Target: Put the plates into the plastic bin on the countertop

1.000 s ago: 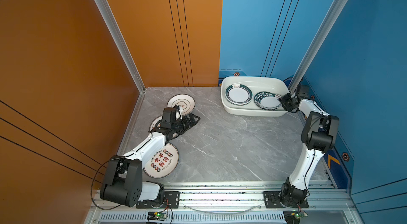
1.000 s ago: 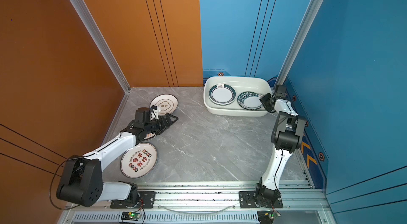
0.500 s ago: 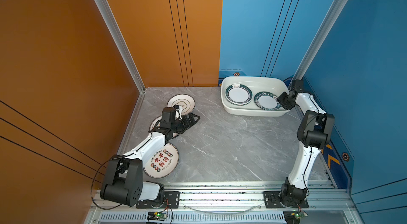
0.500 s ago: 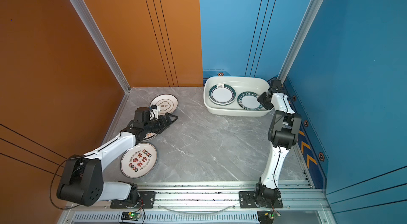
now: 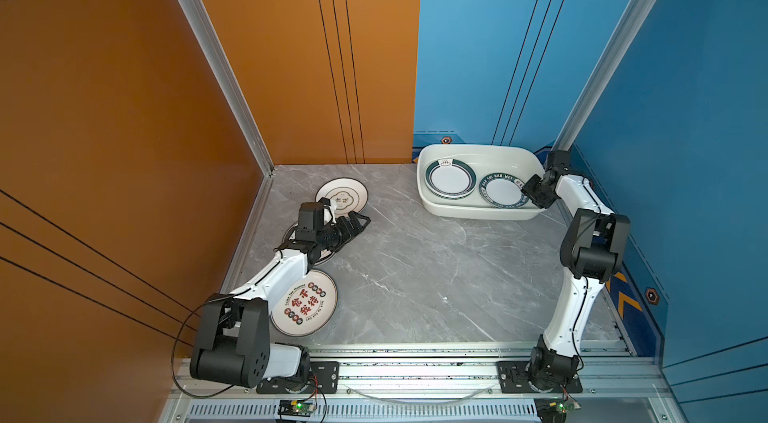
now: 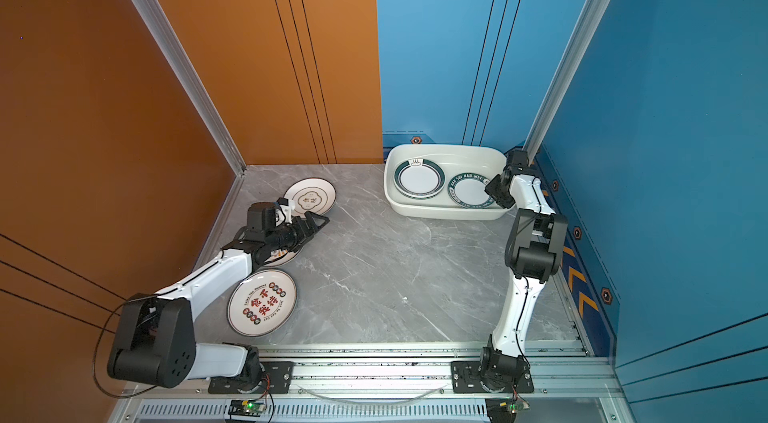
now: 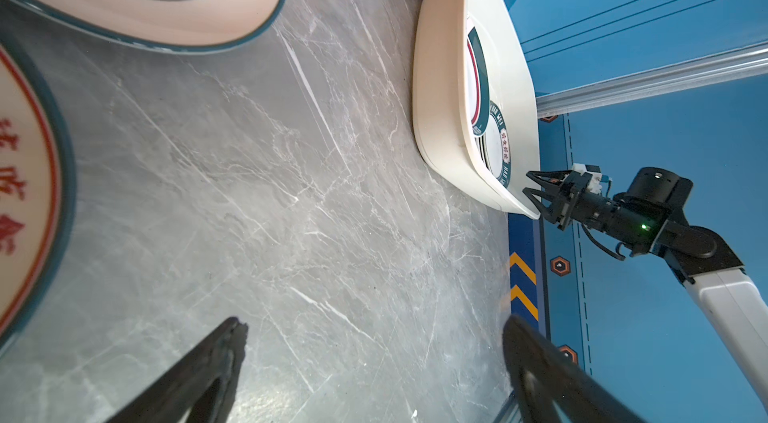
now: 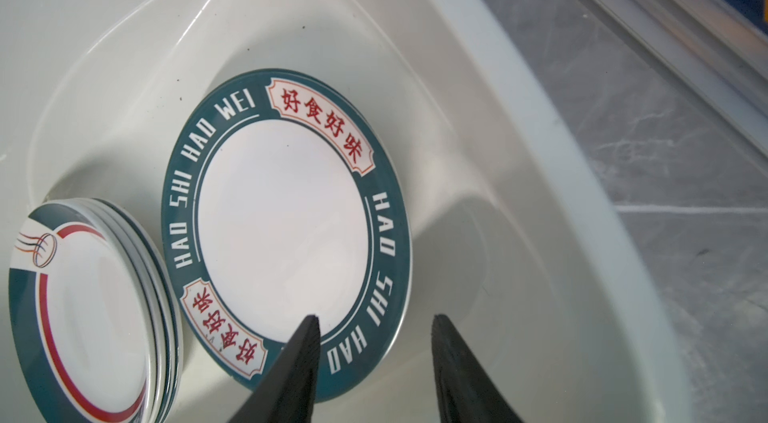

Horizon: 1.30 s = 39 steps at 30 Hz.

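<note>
Plates still to move all sit on the left arm's side.

Left claw hovers well above the countertop. Its jaws are spread full and empty, with the fingers pointing toward the right of frame in both top views. Just off its tips, up and left in frame, sits the quatrefoil plate. A second plate is half hidden under that wrist in the top views and shows at the left edge of the left wrist view. The big red-character plate lies lower in frame, beside the forearm. In the left wrist view the jaws frame only bare marble, so no plate is lined up between them yet.

Right claw is at the right end of the plastic bin, upper right in both top views. Its jaws are partly apart and pinch nothing. The lettered plate lies in the bin under its tips, beside the red-lined stack.

Judgement: the next pick is the right arm's, though the right claw is well apart, across the whole counter. The left claw must turn down-left onto the half-hidden plate, then carry toward upper right. Bin floor looks taken, so the plate likely goes on top.
</note>
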Motion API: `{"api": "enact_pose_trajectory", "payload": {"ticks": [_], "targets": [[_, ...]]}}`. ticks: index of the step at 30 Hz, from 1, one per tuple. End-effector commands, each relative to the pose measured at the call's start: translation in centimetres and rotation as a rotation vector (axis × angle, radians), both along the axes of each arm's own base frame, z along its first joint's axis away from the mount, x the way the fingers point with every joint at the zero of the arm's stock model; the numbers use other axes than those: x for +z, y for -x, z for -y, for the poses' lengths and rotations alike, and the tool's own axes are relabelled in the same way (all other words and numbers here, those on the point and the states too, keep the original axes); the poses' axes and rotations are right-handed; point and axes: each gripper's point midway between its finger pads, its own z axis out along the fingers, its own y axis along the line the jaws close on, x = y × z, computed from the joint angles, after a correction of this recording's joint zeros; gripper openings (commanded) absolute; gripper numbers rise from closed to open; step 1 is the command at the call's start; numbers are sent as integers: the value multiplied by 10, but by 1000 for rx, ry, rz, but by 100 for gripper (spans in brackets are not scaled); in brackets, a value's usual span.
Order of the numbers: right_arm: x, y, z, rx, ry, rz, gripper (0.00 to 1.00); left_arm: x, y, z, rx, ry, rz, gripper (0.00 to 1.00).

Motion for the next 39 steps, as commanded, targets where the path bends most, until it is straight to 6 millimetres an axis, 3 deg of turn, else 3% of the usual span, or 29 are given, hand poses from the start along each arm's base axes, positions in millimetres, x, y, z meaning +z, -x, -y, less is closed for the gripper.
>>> {"api": "enact_pose_trajectory", "payload": {"ticks": [1, 6, 10, 19, 23, 26, 29, 31, 32, 39], "targets": [[73, 3, -24, 65, 56, 161, 47, 5, -18, -25, 59, -63, 16, 98], [107, 19, -77, 185, 6, 301, 47, 8, -42, -64, 156, -105, 26, 98], [110, 39, -139, 318, -73, 324, 47, 10, -52, -88, 212, -122, 20, 98], [89, 94, -320, 565, -250, 329, 48, 16, -40, -96, 262, -91, 51, 98], [72, 105, -394, 595, -345, 339, 47, 16, -30, -95, 265, -90, 45, 98], [53, 104, -438, 617, -341, 307, 47, 15, -24, -94, 259, -86, 43, 98], [35, 99, -472, 629, -302, 270, 47, 13, -18, -92, 253, -76, 38, 98], [17, 87, -479, 601, -261, 237, 47, 11, -15, -91, 251, -67, 38, 98], [10, 93, -498, 621, -261, 225, 47, 11, -14, -91, 252, -63, 39, 98], [-25, 66, -529, 575, -282, 181, 47, 9, -9, -90, 241, -49, 40, 98]]}}
